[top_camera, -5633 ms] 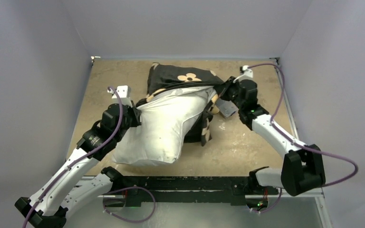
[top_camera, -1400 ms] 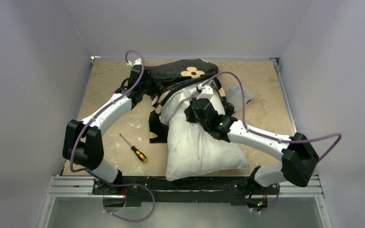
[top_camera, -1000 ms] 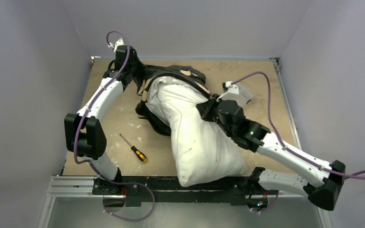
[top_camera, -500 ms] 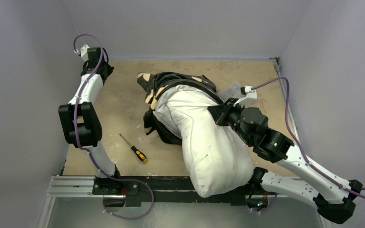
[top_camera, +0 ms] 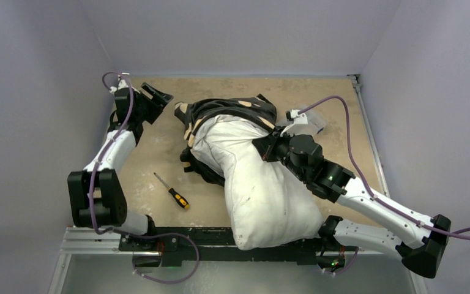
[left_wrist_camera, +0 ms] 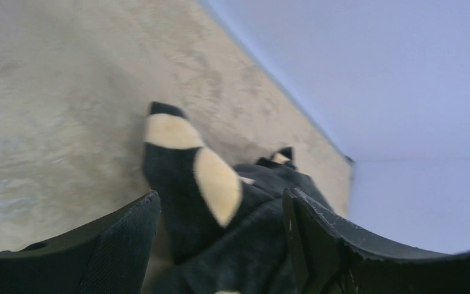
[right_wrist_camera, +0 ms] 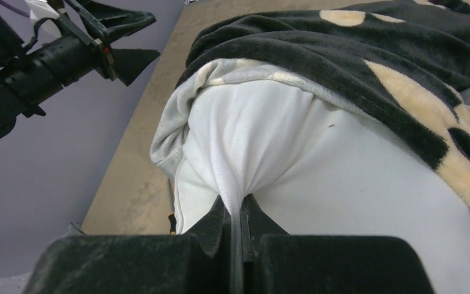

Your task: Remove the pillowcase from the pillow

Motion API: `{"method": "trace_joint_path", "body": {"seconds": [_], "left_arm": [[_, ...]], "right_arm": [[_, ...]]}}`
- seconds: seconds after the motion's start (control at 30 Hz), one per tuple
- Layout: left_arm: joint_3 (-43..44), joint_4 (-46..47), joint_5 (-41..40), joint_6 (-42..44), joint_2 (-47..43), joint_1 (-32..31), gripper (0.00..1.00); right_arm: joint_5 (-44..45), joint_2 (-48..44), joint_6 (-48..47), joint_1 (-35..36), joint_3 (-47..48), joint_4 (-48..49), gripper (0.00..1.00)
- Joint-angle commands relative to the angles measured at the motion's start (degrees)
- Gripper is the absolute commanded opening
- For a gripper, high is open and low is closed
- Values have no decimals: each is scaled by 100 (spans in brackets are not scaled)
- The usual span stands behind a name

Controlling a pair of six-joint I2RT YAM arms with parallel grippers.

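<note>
1. Tan tabletop [top_camera: 153, 147] is carrying the smudged white pillow [top_camera: 263, 190], which is lying lengthwise from far-left toward the near edge.
2. Black, tan-flowered pillowcase [top_camera: 232, 110] is bunching over its far end.
3. Right gripper [right_wrist_camera: 235, 211] is pinching pillow fabric.
4. Left gripper [top_camera: 159, 103] is hanging spread wide nearby.

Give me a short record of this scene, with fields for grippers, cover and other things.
Left gripper: open, empty, near a corner of the black plush pillowcase with tan motifs
Right gripper: shut on a fold of the plump white pillow
Pillowcase: covers only the pillow's far end
Other: yellow-handled screwdriver on the tan table, left of the pillow
</note>
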Motion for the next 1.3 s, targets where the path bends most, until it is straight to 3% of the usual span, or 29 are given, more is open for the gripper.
{"method": "trace_joint_path", "body": {"seconds": [0.0,0.17,0.33,0.63,0.73,0.83,0.93,1.1,1.27], "left_arm": [[-479,1442,680,-525,-539,-60,72],[-879,1753,465,-650,-232,-240,73],[-1586,3356,325,-1393,149,-227,73],[-1607,4421,674,-1857,1425,-231,73],[-1609,4828,803,-2064,1741,-227,63],[-1573,5080,828,-2197,1845,-223,32],[-1304,4804,627,-2039,1755,-149,0],[5,2603,-413,-1025,1302,6,0],[1662,836,-2237,67,1182,106,0]], "right_arm": [[-69,-146,-121,-24,22,1255,0],[-159,-50,-133,-23,7,1322,0],[-124,-173,-108,-22,-10,1227,0],[-181,-292,-98,-22,-120,1252,0],[-193,-239,-113,-24,-119,1273,0],[-96,-214,-70,-27,-92,1193,0],[104,-267,23,-22,-17,1037,0],[452,-590,260,-27,50,704,0],[732,-1028,451,-24,84,418,0]]}}
